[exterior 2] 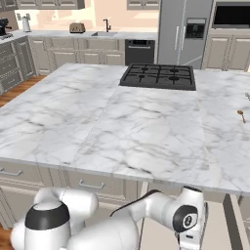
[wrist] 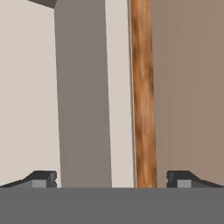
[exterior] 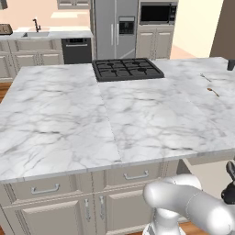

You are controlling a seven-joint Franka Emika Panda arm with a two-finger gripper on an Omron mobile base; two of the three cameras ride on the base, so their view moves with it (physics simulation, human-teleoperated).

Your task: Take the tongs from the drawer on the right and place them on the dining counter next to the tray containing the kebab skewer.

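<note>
Tool (wrist: 112,179) is wide open, nothing between its 2 dark tips, which sit far apart at the bottom of the hand view. It looks down into the open drawer, at its pale floor and front rim, a grey shadowed panel and a strip of brown wood floor (wrist: 143,96); no tongs there. In the right base view the hand hangs low below the desk's (exterior 2: 136,127) near edge, toward its right end, in front of the cabinet fronts. Shallow fronts with silver bar handles (exterior: 136,176) run under the near edge, and the right one is pulled out. Tongs, tray and skewer can't be made out. Small thin cutlery pieces (exterior: 212,91) lie near the desk's far right edge; the black hob (exterior: 127,69) sits at the back edge, centre.

Judged step: getting into the right drawer. To do it well: keep the jaws spread, square the hand to the drawer, get the tongs in sight before descending, then close across both narrow arms.
</note>
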